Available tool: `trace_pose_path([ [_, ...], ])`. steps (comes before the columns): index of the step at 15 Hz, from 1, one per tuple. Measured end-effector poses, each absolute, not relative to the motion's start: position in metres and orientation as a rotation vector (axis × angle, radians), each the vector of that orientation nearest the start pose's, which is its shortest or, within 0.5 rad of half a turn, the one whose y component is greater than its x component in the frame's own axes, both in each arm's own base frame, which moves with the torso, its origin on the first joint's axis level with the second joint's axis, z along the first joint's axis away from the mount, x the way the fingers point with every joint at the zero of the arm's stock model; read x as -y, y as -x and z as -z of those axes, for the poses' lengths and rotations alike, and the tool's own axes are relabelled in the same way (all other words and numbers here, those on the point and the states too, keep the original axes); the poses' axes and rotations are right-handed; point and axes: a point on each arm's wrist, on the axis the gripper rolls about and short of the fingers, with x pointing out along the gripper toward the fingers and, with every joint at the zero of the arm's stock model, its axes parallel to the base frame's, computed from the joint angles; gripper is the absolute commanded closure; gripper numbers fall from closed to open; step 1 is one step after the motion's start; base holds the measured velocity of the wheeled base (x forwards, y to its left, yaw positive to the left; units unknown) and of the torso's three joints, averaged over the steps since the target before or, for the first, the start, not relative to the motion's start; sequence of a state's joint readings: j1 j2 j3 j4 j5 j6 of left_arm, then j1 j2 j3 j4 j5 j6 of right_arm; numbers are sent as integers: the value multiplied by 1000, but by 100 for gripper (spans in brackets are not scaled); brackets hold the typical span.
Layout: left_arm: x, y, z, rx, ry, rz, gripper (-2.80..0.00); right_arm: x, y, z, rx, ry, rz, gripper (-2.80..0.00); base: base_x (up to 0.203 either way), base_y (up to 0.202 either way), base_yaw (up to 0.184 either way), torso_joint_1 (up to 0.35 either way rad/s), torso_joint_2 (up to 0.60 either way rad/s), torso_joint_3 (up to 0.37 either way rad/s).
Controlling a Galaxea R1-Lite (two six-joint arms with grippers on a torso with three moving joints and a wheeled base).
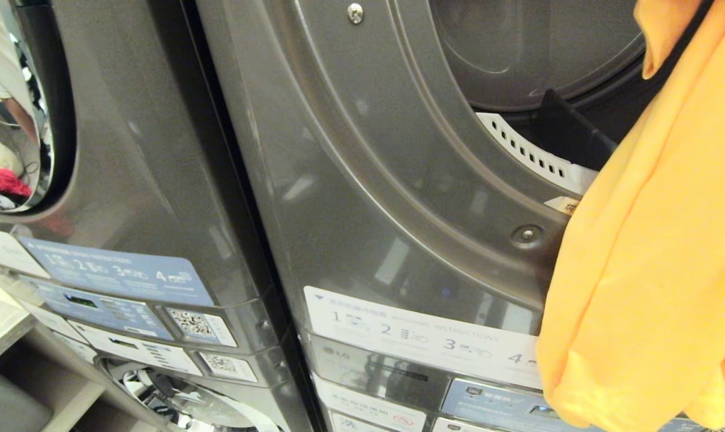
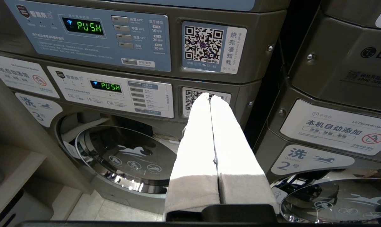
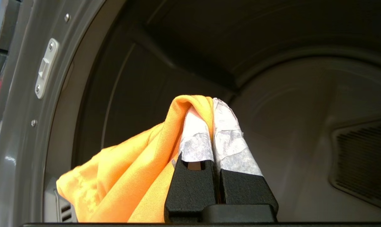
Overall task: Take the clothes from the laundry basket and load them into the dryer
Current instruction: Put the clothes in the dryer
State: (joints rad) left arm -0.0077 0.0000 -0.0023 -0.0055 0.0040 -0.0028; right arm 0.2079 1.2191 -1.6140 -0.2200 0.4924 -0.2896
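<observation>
The garment hangs before the dryer opening — a second machine stands left.

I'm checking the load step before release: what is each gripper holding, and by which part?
The right gripper pinches a fold of the orange garment at its fingertips, at the dryer drum opening. The left gripper is shut, holding nothing.

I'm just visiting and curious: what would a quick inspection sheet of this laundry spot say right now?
Surface: grey dryer front, door opening at upper right.
Job's things: orange garment hanging at the opening; dryer drum dark, no clothes seen inside; basket not in view.
Clutter: nothing seen.
Hands: right hand shut on the orange garment, at the drum mouth; left hand shut, empty, low before the lit control panels.
Cables: nothing seen.
Surroundings: neighbouring machine, instruction stickers, QR label.
</observation>
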Motion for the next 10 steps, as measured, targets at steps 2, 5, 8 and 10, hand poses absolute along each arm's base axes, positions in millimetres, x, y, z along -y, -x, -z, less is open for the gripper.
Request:
trace_pose_path([
  [2,0,23,-77,8,3,4,0,-52,-121,-473,718,334,-598,0,0,0,0,0,0,0],
  [5,0,23,-77,8,3,4,0,-82,-145,-479,742,289,-521,0,0,0,0,0,0,0],
  [8,0,23,-77,8,3,4,0,-95,-164,-499,765,214,-349,0,0,0,0,0,0,0],
  [10,0,23,-77,8,3,4,0,-103,-180,-501,732,181,-233,0,0,0,0,0,0,0],
])
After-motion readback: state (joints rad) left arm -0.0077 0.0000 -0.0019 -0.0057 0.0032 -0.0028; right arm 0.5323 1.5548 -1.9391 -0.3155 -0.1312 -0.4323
